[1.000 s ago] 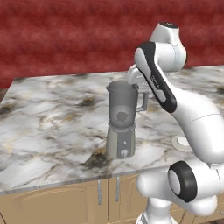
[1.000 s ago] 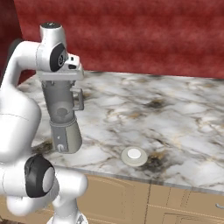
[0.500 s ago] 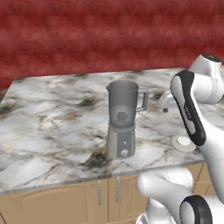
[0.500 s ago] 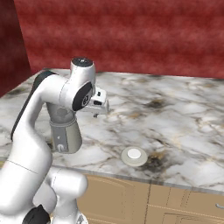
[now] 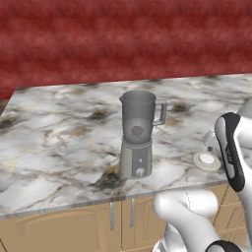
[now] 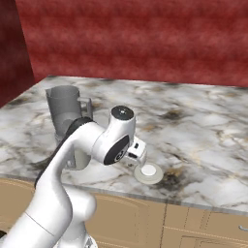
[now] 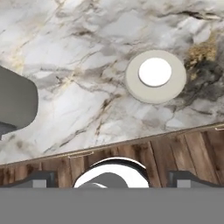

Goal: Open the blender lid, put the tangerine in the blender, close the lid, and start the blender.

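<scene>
Lid [image 7: 155, 76] lies flat near the counter's [image 5: 59, 142] front edge, off the blender [image 5: 139, 133]; since earlier our arm swung away above it, gripper [image 7: 112, 178] jaws wide, empty.

In the hand view the blender [image 7: 15, 103] was cut off at nine o'clock by the picture's edge. In the right base view the arm hid the blender's lower part. A dim shape inside the jar in the left base view was too blurred to identify.
</scene>
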